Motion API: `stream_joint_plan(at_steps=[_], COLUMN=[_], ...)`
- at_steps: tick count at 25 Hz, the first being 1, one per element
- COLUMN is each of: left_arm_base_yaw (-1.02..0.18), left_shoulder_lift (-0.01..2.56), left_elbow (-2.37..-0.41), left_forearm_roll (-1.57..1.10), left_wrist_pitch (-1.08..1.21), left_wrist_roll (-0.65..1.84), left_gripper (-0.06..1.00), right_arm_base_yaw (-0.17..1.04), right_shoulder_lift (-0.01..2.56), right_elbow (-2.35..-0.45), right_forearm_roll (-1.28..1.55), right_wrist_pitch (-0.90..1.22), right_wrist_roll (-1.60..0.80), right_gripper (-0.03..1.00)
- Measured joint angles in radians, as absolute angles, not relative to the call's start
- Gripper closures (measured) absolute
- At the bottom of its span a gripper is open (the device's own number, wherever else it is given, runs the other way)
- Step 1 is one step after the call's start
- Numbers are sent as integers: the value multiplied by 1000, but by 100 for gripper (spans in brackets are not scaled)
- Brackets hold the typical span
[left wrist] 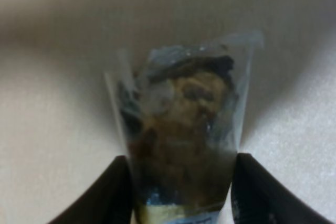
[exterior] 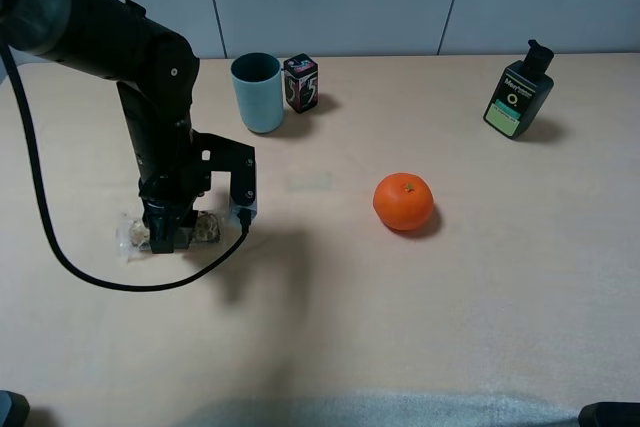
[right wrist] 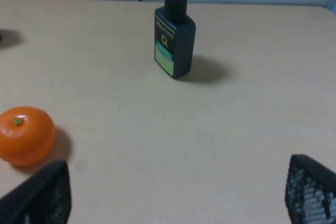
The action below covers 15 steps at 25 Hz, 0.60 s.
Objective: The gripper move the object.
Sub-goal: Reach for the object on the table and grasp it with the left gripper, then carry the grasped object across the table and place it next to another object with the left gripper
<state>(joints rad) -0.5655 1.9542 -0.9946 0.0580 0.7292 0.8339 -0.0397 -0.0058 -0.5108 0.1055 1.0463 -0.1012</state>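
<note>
The snack bar (exterior: 207, 227), brown nutty pieces in a clear crinkly wrapper, lies on the table at the left. My left gripper (exterior: 168, 237) points straight down over its middle, so only the two wrapper ends show. In the left wrist view the bar (left wrist: 184, 114) fills the space between the two black fingers (left wrist: 113, 195), which press against its sides near the yellow-green label. My right gripper (right wrist: 176, 182) is open and empty, its fingertips wide apart at the lower corners of the right wrist view; it is barely seen at the exterior view's bottom right corner (exterior: 610, 415).
An orange fruit (exterior: 403, 201) sits mid-table, also in the right wrist view (right wrist: 25, 135). A teal cup (exterior: 258, 92) and a small dark printed box (exterior: 300, 82) stand at the back. A dark bottle (exterior: 518, 92) stands back right. A black cable (exterior: 60, 247) loops left of the bar.
</note>
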Motion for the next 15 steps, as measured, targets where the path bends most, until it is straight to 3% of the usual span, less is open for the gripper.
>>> stream_joint_plan(at_steps=[7,15], left_arm_base_yaw=[-565,-566], left_shoulder_lift=[1954,1979], left_elbow=[-995,-1002], left_forearm_roll=[58,58], left_wrist_pitch=[743,750], left_wrist_roll=[834,834], left_gripper=[64,66], right_arm_base_yaw=[-40,-40], right_shoulder_lift=[-6,-6], right_elbow=[-511,-511], right_forearm_roll=[106,106], right_wrist_pitch=[1046,1046], right_wrist_roll=[-101,-101], right_gripper=[35,35])
